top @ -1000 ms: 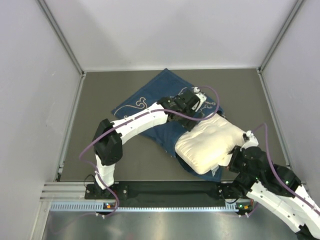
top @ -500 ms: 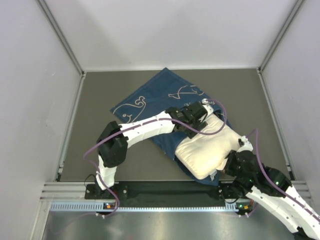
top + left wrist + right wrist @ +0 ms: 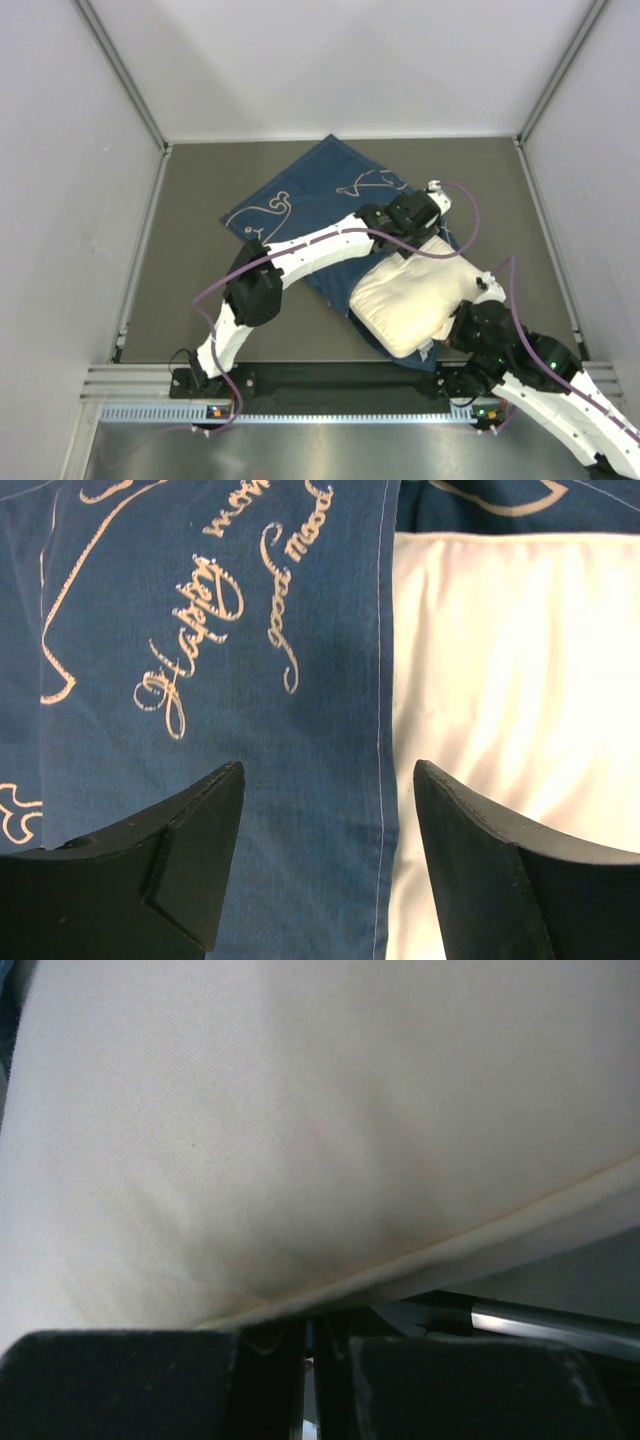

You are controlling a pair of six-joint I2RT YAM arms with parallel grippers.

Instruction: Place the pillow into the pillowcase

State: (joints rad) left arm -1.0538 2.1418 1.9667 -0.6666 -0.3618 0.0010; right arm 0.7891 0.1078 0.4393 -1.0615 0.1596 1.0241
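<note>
Since a second ago the left hand (image 3: pixel 328 780) has swung out to the right, baring a white whale drawing it had covered. The plump cream-white fabric pillow (image 3: pixel 415 300) sits slightly nearer the arm bases. It lies on the near right part of the large dark blue denim-like pillowcase (image 3: pixel 320 195), long axis slanting from near left to far right. The pillowcase is spread flat on the grey-brown worktop (image 3: pixel 480 190).

The left wrist view alone shows cursive writing and a stitched hem running straight beside smooth pillow cloth. The left hand's black fingers stand apart over that hem, holding nothing. The right wrist view alone shows the pillow's fine weave and piped seam. The right hand (image 3: pixel 308 1345) is closed just under that seam; I cannot tell whether cloth is caught.
</note>
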